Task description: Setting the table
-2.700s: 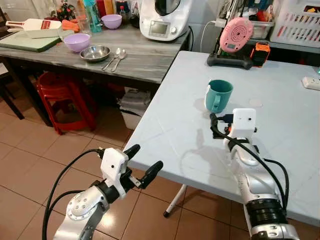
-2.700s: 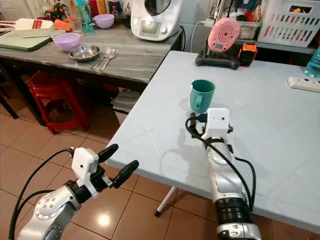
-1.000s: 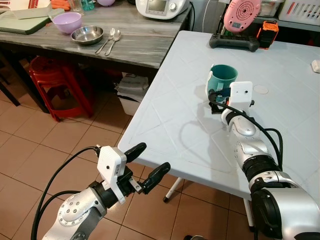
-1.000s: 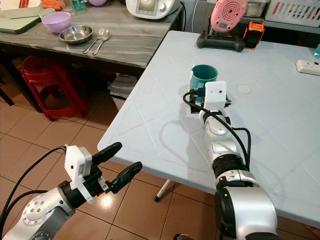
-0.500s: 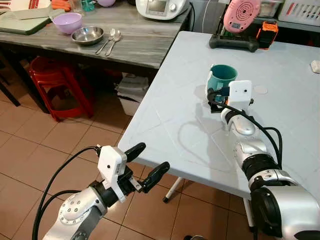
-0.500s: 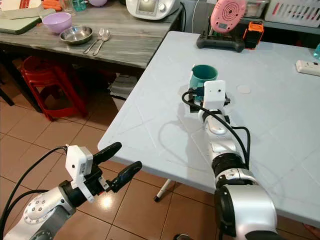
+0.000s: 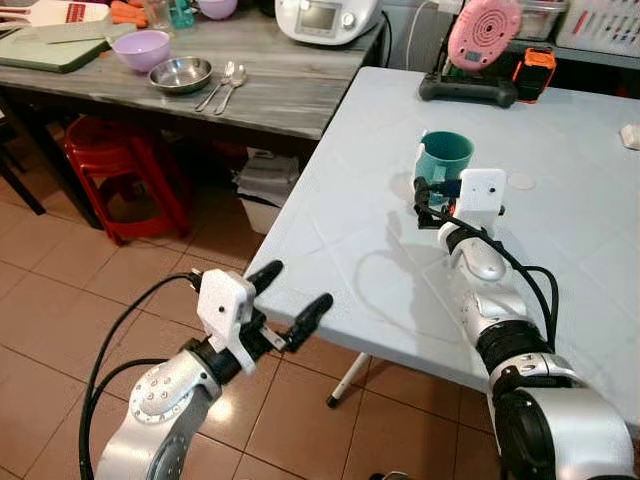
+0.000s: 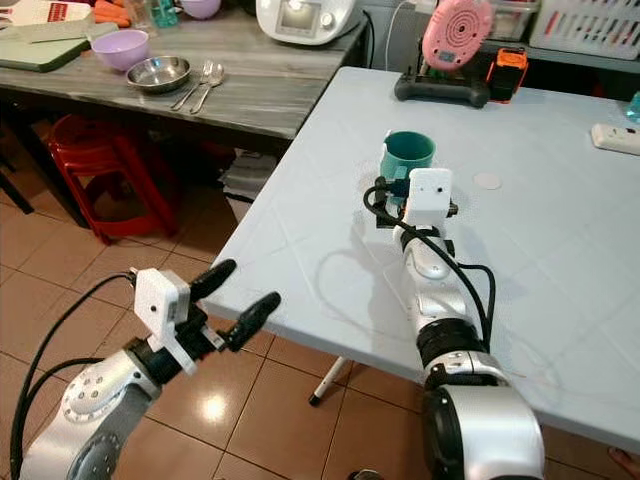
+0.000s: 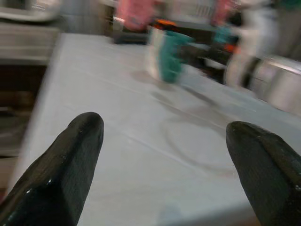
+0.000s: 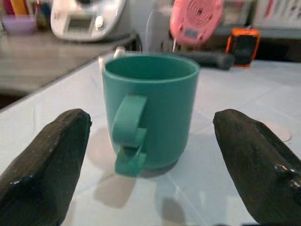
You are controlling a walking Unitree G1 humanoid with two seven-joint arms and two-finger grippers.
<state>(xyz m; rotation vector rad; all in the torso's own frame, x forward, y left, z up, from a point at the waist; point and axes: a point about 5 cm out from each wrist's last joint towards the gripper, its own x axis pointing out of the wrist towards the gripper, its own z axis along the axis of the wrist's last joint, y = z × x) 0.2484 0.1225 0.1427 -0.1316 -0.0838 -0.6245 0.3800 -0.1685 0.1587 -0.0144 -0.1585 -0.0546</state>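
Observation:
A teal mug [image 7: 443, 160] stands upright on the white table [image 7: 350, 235], its handle turned toward my right gripper. My right gripper [image 10: 151, 120] is open just short of the mug. Its two black fingers [image 10: 44, 162] stand wide on either side of the mug's handle side, not touching it. From the head view the white wrist camera box [image 7: 481, 194] hides most of those fingers. My left gripper [image 7: 295, 287] is open and holds nothing. It hovers over the tiled floor, just off the table's near left edge, and the mug [image 9: 168, 56] lies far ahead of it.
A grey wooden counter [image 7: 280, 100] at the back left carries a purple bowl [image 7: 140, 48], a steel bowl [image 7: 180, 73] and a fork and spoon [image 7: 226, 88]. A red stool [image 7: 110, 160] stands under it. A pink device [image 7: 483, 30] sits at the table's far end.
The camera has shifted a little. My left gripper has risen slightly toward the table's edge. My right gripper has edged closer to the mug, still open.

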